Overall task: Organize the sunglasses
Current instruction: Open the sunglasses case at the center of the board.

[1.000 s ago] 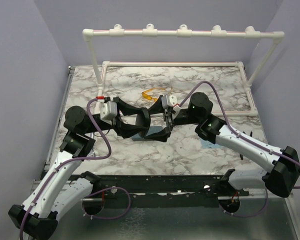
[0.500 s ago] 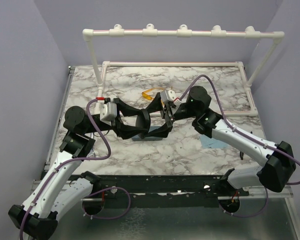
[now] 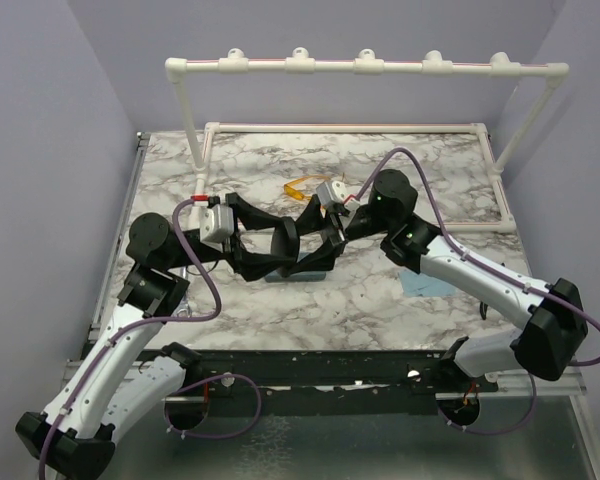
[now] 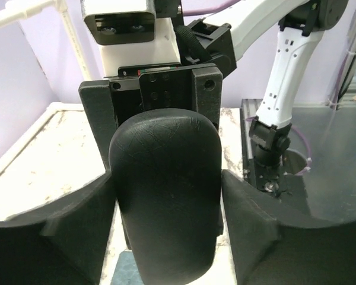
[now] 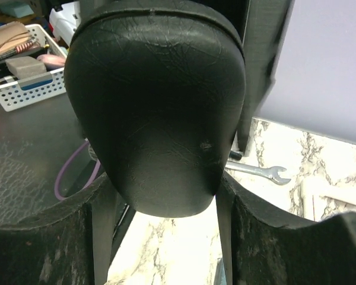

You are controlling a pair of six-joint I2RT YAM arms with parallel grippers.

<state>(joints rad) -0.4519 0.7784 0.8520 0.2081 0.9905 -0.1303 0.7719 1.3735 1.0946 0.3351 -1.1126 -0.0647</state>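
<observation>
Lilac walls stand around a marble table (image 3: pixel 400 160) with a white pipe frame (image 3: pixel 365 66) at its far side; above the middle of the table the two arms meet from opposite sides, and a black oval case (image 4: pixel 166 196) is between them; the left gripper (image 4: pixel 166 178) has its fingers (image 4: pixel 77 231) pressed on both flanks of the case at one end; the right gripper (image 5: pixel 163 190) grips the other end, its fingers (image 5: pixel 101 237) against the sides of the case; the yellow-orange sunglasses (image 3: pixel 302 188) lie on the marble just beyond the fingers, toward the frame, apart from both grippers; a small wrench (image 5: pixel 255 171) lies on the marble past the right fingers.
</observation>
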